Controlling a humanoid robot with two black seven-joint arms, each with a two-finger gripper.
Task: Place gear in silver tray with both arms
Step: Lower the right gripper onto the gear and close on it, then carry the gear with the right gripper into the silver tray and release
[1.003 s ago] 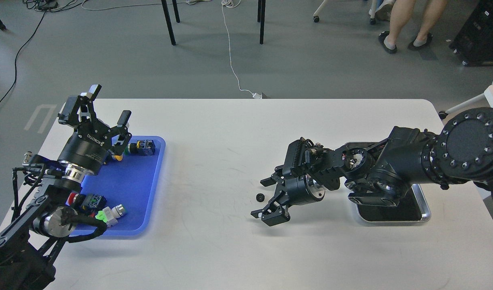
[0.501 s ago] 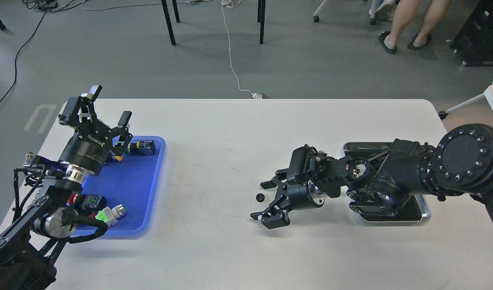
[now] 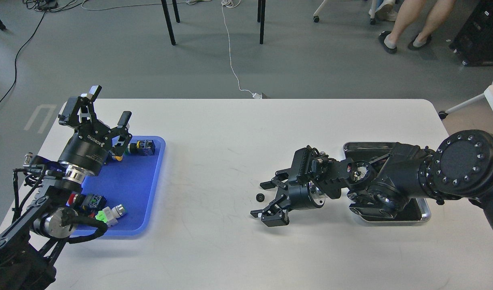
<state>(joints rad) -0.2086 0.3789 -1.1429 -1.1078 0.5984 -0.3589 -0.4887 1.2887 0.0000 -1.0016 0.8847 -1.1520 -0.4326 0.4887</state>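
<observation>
Gear (image 3: 260, 197) sits on the white table (image 3: 230, 133), small and black, right between the spread fingers of the right gripper (image 3: 264, 199), not gripped. That arm stretches low across the silver tray (image 3: 425, 211) behind it. Over on the left, the left gripper (image 3: 107, 105) hangs splayed and empty above the blue tray (image 3: 141, 193) of switches.

Gear (image 3: 260, 197) on table (image 3: 230, 133) between blue tray (image 3: 150, 193) and silver tray (image 3: 423, 213).
</observation>
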